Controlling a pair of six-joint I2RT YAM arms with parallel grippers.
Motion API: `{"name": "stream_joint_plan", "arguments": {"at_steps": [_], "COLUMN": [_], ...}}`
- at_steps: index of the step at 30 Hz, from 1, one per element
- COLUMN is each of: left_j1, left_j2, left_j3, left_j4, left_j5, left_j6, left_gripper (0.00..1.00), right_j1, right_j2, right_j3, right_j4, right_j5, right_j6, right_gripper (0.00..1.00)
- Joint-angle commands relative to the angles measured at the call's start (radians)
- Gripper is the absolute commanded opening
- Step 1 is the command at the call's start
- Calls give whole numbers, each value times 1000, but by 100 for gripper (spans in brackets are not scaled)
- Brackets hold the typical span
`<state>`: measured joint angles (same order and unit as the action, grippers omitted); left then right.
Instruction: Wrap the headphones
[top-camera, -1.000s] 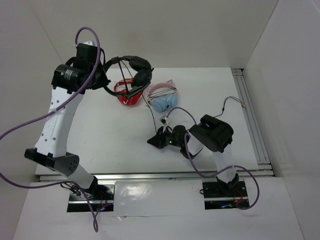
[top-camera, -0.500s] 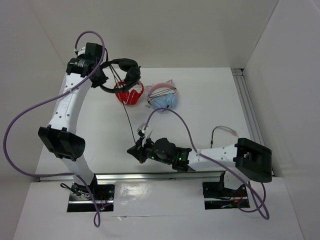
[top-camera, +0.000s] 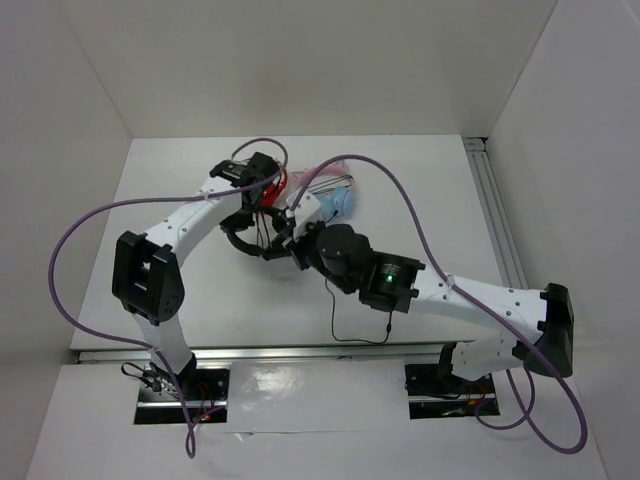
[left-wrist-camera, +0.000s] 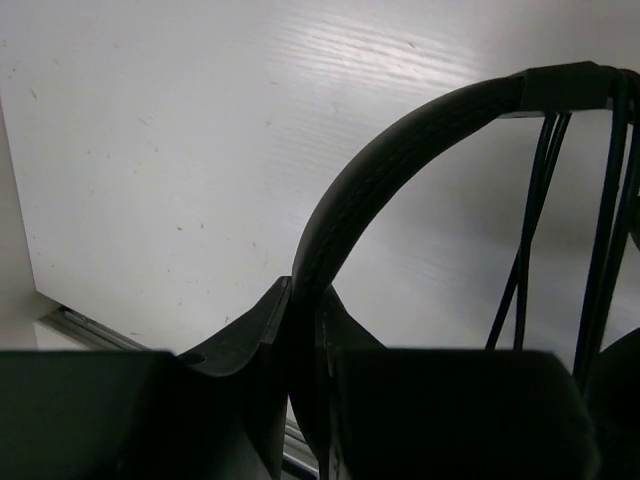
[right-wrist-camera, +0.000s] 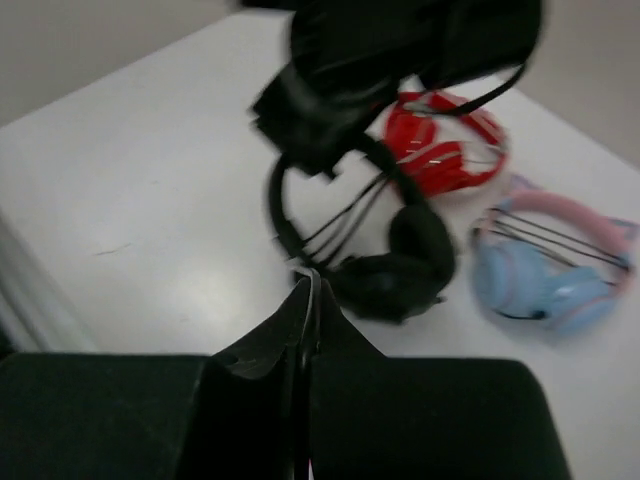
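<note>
Left gripper (left-wrist-camera: 303, 318) clamped on the headband (left-wrist-camera: 400, 140). The black headphones (top-camera: 250, 238) hang in the air near the red headphones (right-wrist-camera: 440, 160). Right gripper (right-wrist-camera: 309, 300) pinches the cable (top-camera: 333, 315). Judged light, band springy, cable limp: I hold the band, never the cushions.

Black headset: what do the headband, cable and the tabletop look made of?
Headband: matte black, finely ribbed surface, probably rubbery plastic or fabric cover; left gripper clamps it. Cable: thin, black, smooth, likely a rubber or PVC jacket. Tabletop: white sheet, faint sheen, fine parallel lines, perhaps fluted plastic board.
</note>
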<state>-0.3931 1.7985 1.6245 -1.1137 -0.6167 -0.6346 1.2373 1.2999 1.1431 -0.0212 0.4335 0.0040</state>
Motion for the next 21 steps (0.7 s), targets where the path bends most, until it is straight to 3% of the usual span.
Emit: {"name": "stream_joint_plan", "arguments": {"at_steps": [1,8,13,16,21], "left_j1": [-62,-217,-415,-508,-584], "left_j2": [-65,-267,-372,-461,-548], "left_j3": [-55,-232,-261,-250,-180], "left_j4": [77,98,43,16,-85], "left_j5": [-51,34,52,115,129], "left_j6": [67,115,138,147,127], "left_gripper": [0,0,0,0,0], "right_j1": [-88,-206,-317,-421,-573], "right_j2": [-1,-40,-31,-8,12], "right_j3": [111,67,0,-22,-66], "right_j4": [-135,-109,18,66,105], "right_j5": [137,235,223,156,-135], "right_j6": [-165,-291,-325,-311,-259], "right_gripper": [0,0,0,0,0]}}
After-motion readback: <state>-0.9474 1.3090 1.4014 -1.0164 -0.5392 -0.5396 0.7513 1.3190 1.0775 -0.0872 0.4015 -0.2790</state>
